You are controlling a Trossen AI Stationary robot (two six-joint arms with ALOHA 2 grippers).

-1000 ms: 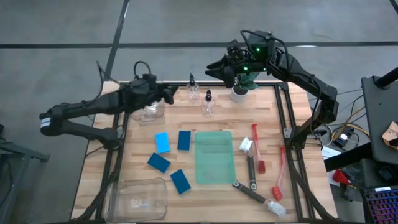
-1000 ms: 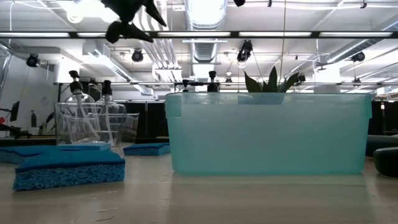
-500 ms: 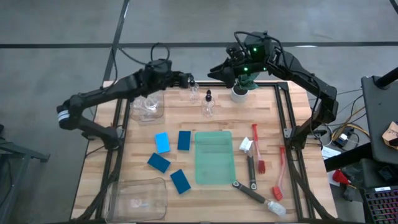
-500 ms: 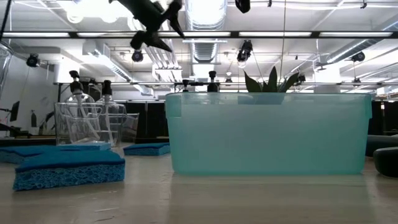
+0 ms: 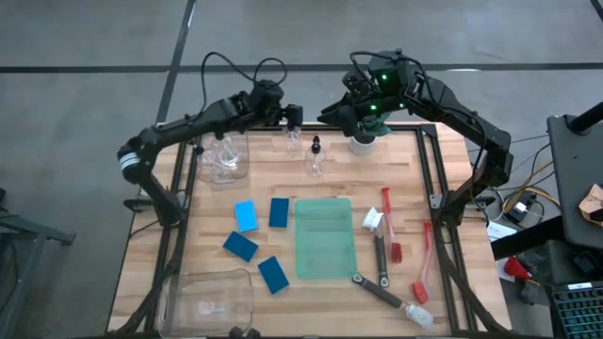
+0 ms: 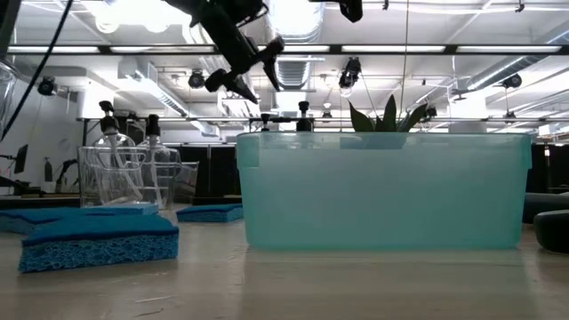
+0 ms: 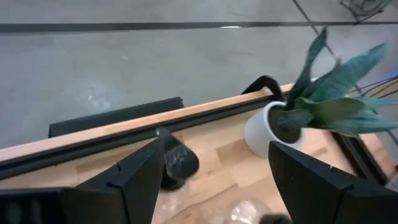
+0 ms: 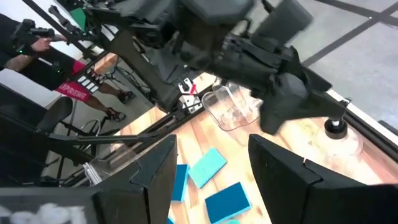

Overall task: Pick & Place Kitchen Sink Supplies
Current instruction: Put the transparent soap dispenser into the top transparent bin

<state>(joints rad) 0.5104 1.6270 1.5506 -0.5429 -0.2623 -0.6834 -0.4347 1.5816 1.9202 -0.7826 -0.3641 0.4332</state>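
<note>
Wooden tabletop (image 5: 443, 226) is carrying most supplies loose: sponges (image 5: 246, 216), brushes (image 5: 386, 212), two bottles (image 5: 316, 156). I am hovering the left claw (image 5: 294, 115), spread and empty, over the rear bottle (image 5: 291, 137); the right claw (image 5: 332, 115) is waiting, also spread, near the plant (image 5: 366, 132).

Crowded far edge of the tabletop (image 5: 443, 202): left hand (image 5: 294, 115) open above a clear bottle (image 5: 291, 137), second bottle (image 5: 316, 158) just beside, potted plant (image 5: 363, 137) to the right under the right hand (image 5: 332, 112), also open. Clear bin (image 5: 222, 158) with two bottles blocking the far left. Blue sponges (image 5: 256, 241) scattered centre-left, green bin (image 5: 324, 237) at centre, brushes (image 5: 391, 235) filling the right. Bare wood between bottles and sponges, and along the left edge.
</note>
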